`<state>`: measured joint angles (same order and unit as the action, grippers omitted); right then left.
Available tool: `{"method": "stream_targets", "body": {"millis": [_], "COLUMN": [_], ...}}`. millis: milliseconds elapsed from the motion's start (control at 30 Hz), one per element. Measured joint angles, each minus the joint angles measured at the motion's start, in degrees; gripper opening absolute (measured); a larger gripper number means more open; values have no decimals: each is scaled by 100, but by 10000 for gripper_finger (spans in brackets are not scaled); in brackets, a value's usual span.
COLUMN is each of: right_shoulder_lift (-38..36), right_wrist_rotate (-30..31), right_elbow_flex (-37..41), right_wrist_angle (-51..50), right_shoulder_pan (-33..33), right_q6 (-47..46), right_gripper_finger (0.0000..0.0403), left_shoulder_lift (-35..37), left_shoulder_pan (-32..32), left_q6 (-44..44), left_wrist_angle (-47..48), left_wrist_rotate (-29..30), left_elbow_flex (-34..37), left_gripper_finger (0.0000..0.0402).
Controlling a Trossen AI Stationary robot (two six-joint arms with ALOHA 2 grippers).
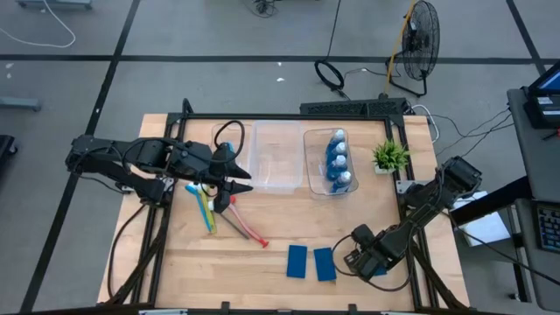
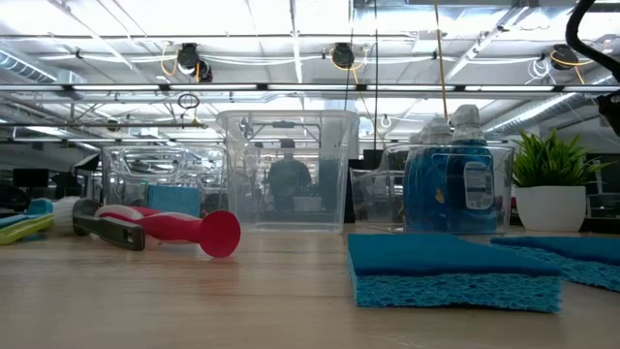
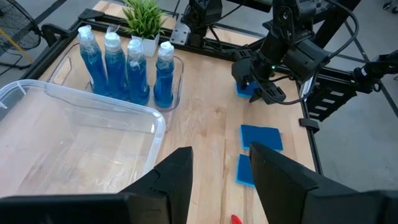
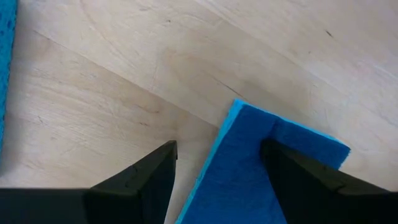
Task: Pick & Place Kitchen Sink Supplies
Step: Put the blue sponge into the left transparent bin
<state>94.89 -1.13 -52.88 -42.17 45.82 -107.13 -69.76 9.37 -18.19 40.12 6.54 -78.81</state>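
The right end effector (image 4: 217,165) hangs low over a blue sponge (image 4: 273,168), its fingers spread, one over the sponge and the other just off its edge, seemingly not yet pinching. If it closes this far off-centre the flat sponge could pivot or slip free; a push down might only skid it along the wooden surface (image 1: 262,271). Just beside this end effector lie two more sponges (image 1: 311,262). Well beyond it, four bottles (image 1: 338,161) stand in a clear bin (image 1: 310,140), with the potted plant (image 1: 389,157) next to it. The left end effector (image 3: 221,168), also spread and empty, hovers above the brushes (image 1: 226,215), near an empty bin (image 1: 278,156).
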Motion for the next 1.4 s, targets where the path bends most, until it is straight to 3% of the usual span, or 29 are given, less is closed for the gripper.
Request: {"method": "stream_targets", "body": {"millis": [367,1033,1167,1400], "right_shoulder_lift": [-529,-470,-468,-466], "right_wrist_rotate": [-590,-656,-650,-651], "right_elbow_flex": [28,581,723,798], "right_wrist_angle": [-44,378,365,369], "right_shoulder_pan": [-204,-187,-137,-111], "right_q6": [-21,-165,-371,-449], "right_gripper_finger": [201,168,166,134], "left_shoulder_lift": [0,0,-86,-51], "left_shoulder_pan": [0,65,195,308], "left_q6": [17,507,689,612], "left_wrist_angle": [0,33,36,-645], "left_wrist_rotate": [1,16,299,397], "left_elbow_flex": [0,0,-2,770], "left_gripper_finger": [163,163,163,163]}}
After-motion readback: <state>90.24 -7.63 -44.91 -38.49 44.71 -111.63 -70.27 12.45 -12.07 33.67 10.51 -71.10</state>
